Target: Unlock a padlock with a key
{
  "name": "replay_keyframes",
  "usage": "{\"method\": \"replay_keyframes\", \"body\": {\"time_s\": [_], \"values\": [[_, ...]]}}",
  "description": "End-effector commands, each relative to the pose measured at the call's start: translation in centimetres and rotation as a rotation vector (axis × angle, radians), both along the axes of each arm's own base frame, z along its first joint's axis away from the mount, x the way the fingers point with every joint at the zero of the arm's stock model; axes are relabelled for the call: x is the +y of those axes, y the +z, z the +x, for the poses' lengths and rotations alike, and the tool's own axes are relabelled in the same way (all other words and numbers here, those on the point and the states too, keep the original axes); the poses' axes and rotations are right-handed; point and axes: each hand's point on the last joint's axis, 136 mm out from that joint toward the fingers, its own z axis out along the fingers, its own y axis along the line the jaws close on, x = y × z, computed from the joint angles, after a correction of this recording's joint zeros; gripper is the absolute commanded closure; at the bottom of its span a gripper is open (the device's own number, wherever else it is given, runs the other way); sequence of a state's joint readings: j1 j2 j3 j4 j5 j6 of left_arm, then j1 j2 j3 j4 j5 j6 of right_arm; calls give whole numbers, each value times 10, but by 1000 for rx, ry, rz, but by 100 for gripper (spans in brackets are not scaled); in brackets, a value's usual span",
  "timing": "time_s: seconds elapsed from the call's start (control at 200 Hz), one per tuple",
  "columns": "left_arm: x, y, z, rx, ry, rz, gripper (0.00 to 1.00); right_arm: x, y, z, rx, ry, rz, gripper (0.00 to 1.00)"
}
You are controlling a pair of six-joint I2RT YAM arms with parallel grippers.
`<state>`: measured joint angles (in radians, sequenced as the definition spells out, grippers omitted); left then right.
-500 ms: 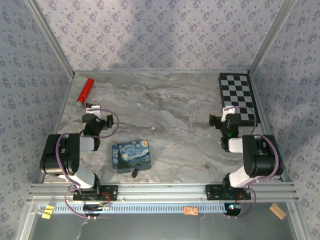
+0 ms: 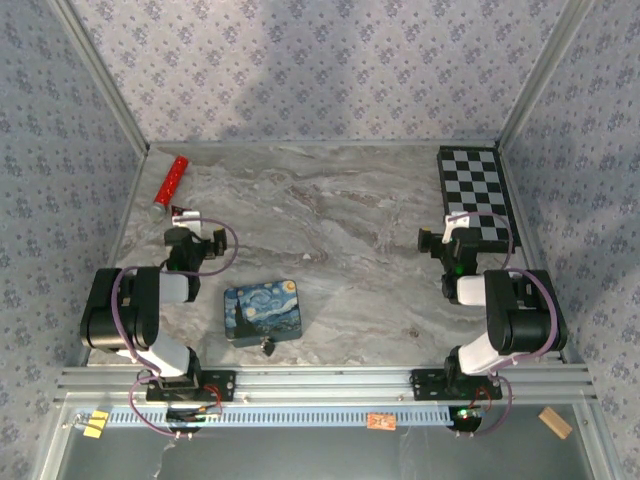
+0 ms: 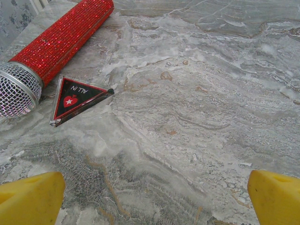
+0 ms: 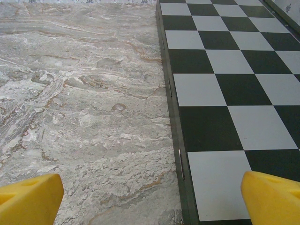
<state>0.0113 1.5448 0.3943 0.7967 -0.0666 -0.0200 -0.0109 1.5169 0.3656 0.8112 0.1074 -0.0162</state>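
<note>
Padlock: just beside near edge of starry-night tin, hanging on its clasp.
Left pincer: released, empty, beyond tin's far-left corner, facing red glitter microphone.
Right pincer: released, empty, well right of tin, by chessboard.
Apparently parked, ready.

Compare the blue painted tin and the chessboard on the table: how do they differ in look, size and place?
The tin carries a swirling blue and yellow painting; the chessboard has plain black and white squares. The tin is smaller, with rounded corners; the chessboard is longer, with square corners. The tin lies near the front, left of the middle; the chessboard lies at the far right. Both lie flat on the marble table.
</note>
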Motion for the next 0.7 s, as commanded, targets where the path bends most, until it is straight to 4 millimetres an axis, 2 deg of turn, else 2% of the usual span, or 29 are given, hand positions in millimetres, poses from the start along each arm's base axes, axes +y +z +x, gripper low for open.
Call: {"method": "replay_keyframes", "body": {"time_s": [0.0,0.57,0.64,0.695], "values": [[0,15,8,-45,-4,-14,0,-1,6,7,-13,2,0,1],[-1,15,8,-44,-5,-13,0,-1,6,6,-13,2,0,1],[-6,25,8,-57,-37,-15,0,3,9,6,-10,29,1,1],[-9,36,6,-28,-49,-17,0,10,19,8,-3,73,-4,1]]}}
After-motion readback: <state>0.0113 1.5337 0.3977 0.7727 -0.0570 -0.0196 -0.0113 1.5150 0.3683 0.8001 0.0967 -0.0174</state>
